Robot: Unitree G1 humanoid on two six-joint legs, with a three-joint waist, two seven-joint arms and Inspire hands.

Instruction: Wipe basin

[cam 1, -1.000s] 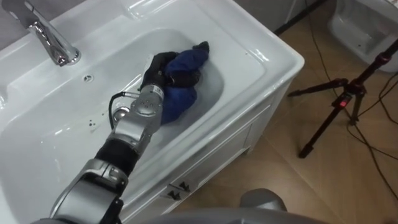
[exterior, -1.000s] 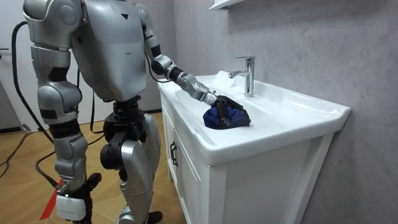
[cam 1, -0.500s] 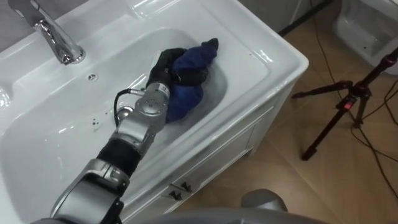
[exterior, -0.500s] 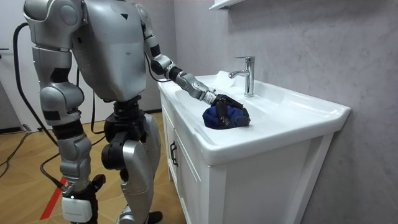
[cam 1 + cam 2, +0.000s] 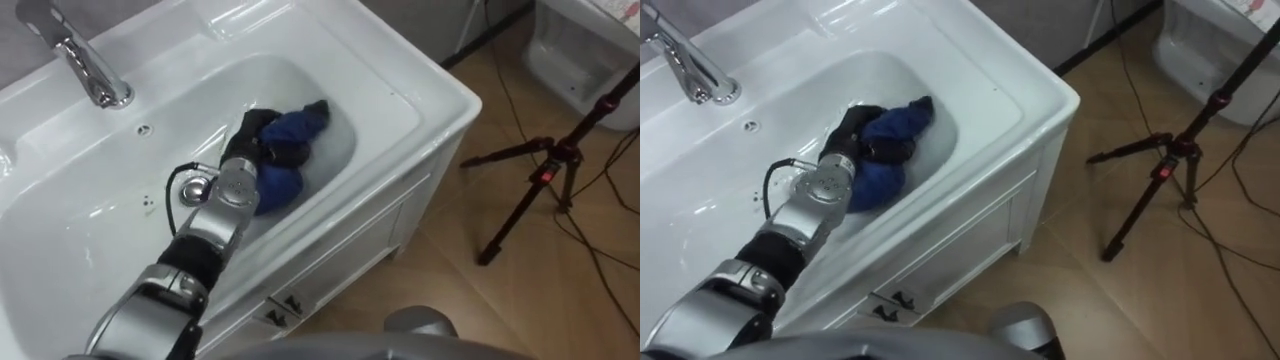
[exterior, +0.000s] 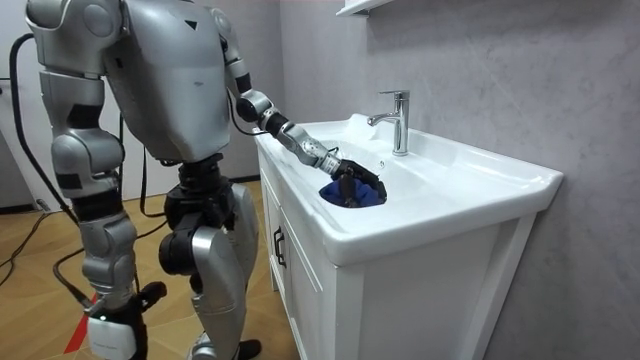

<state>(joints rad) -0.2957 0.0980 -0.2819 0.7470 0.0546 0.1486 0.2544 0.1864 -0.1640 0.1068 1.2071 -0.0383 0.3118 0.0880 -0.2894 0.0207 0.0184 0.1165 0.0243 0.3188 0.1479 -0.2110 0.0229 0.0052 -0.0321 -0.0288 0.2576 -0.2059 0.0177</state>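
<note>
Robot stands at the front of a white vanity cabinet [image 6: 420, 300], left arm extended forward over the rim and down into the basin [image 5: 420, 90]. Left hand [image 5: 248, 135] lies in the bowl at centre frame in the eye views, palm down on the blue cloth [image 5: 285, 175]. The dark fingers [image 5: 282, 152] are curled narrow, closed into the folds of the cloth and gripping it; a bunched corner of fabric stands up beyond the fingertips toward the upper right. The cloth is crumpled in a heap against the bowl's right-hand slope, touching the porcelain, inside the bowl and below the rim. A chrome drain fitting [image 5: 195, 190] sits just beside the wrist, to the lower left of the cloth and apart from it. The chrome tap [image 5: 88, 68] stands on the deck at upper left, well apart from the hand. In the room view the cloth and hand appear at mid-frame, inside the bowl in front of the tap. Right hand [image 6: 112, 322] hangs at the robot's side at the room view's lower left; the state of its fingers cannot be determined. A tripod [image 5: 540, 180] stands on the wooden floor at right.
</note>
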